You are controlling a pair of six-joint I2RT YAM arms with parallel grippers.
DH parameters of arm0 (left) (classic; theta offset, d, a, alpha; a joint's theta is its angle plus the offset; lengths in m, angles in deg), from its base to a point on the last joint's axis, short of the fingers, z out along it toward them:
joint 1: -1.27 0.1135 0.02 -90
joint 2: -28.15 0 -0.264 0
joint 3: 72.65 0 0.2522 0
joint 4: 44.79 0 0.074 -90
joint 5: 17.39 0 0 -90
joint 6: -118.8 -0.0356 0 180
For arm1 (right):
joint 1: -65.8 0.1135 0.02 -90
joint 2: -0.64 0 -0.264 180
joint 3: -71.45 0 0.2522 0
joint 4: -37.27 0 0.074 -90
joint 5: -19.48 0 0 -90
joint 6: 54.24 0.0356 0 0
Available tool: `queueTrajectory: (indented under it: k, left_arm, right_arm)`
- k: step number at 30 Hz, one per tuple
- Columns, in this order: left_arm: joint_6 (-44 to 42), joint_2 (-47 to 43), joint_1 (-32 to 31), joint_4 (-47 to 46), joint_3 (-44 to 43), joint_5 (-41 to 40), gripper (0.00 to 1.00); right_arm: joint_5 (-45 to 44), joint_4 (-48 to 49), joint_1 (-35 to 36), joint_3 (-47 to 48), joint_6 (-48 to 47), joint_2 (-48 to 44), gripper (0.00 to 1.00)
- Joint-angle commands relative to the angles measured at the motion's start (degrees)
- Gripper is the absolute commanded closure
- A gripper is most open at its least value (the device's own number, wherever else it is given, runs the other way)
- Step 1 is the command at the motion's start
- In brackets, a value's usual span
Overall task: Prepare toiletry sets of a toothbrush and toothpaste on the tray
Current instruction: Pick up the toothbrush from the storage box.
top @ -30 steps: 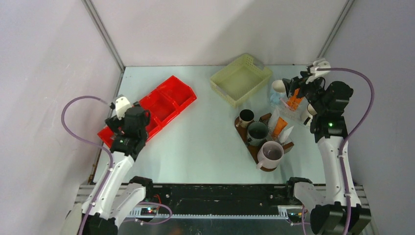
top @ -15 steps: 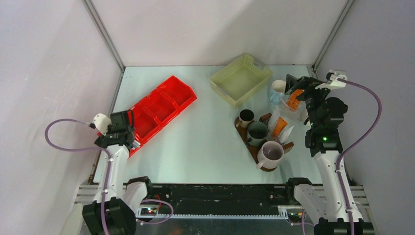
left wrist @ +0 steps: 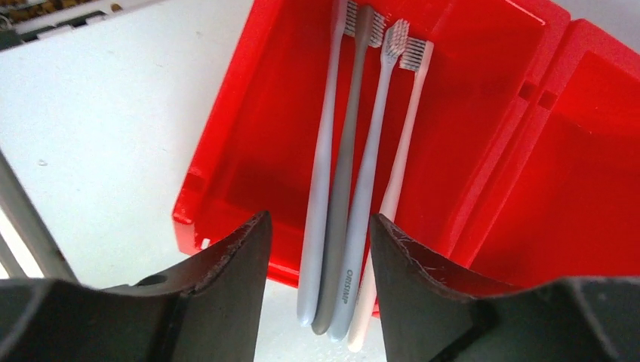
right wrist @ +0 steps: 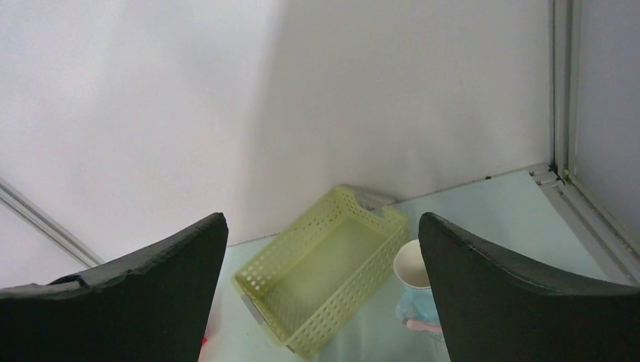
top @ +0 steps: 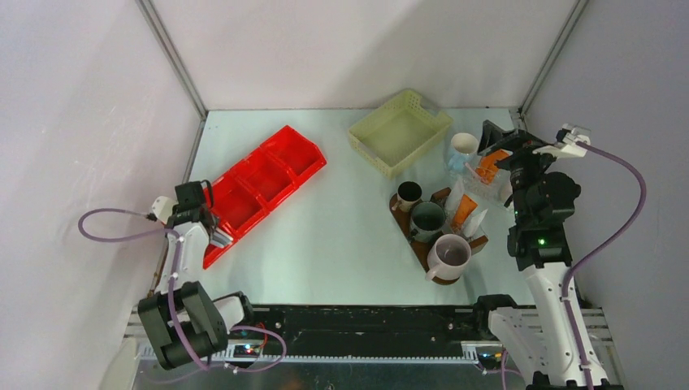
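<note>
My left hand (left wrist: 318, 228) hangs half-open astride the handle ends of the toothbrushes (left wrist: 355, 173) in the red bin (left wrist: 249, 113), ready to pinch one, while my right hand (right wrist: 321, 222) gapes wide, empty.

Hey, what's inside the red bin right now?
Four slim toothbrushes lie side by side in the red bin's end compartment, handles overhanging its wall. The left fingers hide part of that wall; other compartments look bare from above.

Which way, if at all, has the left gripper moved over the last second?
Yes. In the top view the left gripper has pulled back, down-left, from farther up the red bin to its near end, over the toothbrushes.
</note>
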Motion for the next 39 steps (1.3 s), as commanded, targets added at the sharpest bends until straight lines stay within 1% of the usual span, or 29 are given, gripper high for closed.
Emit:
queueTrajectory:
  k: [1, 8, 16, 23, 39]
  left_arm:
    - [2.3, 2.8, 1.0, -3.5, -0.6, 2.7, 0.45]
    - [2.6, 5.9, 1.8, -4.0, -1.3, 3.3, 0.55]
    - [3.6, 5.1, 1.9, -3.8, -0.5, 2.5, 0.64]
    - [4.3, 6.2, 1.8, -3.4, -0.2, 1.9, 0.66]
    - [5.6, 10.9, 2.4, -3.4, 0.0, 4.4, 0.66]
  right_arm:
    - [0.8, -0.2, -1.1, 0.1, 0.4, -1.7, 0.01]
    - [2.2, -1.1, -2.3, 0.0, -0.1, -2.2, 0.01]
    - [3.0, -1.7, -2.3, 0.0, -0.6, -1.8, 0.01]
    - [3.1, -1.9, -2.3, 0.1, -1.3, -1.6, 0.0]
    - [2.2, -2.9, -1.7, -0.1, -3.0, -1.0, 0.0]
